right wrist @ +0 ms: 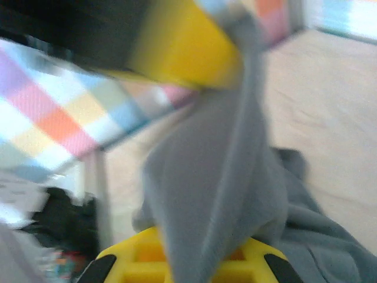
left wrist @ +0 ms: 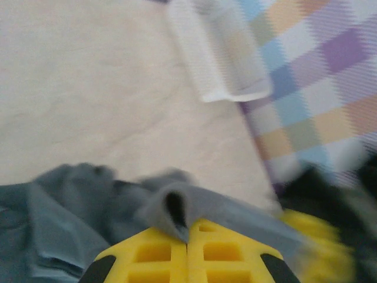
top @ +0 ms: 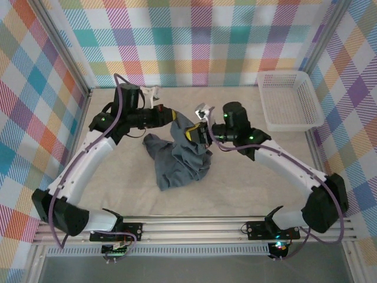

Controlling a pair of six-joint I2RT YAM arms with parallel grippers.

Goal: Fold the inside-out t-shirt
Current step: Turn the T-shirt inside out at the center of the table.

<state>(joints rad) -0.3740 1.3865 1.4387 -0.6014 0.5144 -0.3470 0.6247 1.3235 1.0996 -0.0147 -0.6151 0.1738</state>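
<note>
Shirt bunched, both grippers pinching cloth

Overhead: inside-out t-shirt (top: 177,162) lies crumpled in the middle of the table (top: 118,194), well apart from the white mesh basket (top: 288,100); left gripper (top: 172,117) and right gripper (top: 197,132) meet at its far edge; left wrist: jaws closed on a grey fold; right wrist: jaws likewise clamped on hanging cloth; best to draw the two pinches apart, lifting evenly, so the fabric spreads flat before any fold

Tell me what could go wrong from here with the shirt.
1. The left gripper pinches only a thin fold of the shirt at its tips; a pull could slip it free.
2. The right gripper holds cloth close beside the left one, and the shirt lies bunched; lifting may raise a twisted wad, not a spread edge.
</note>
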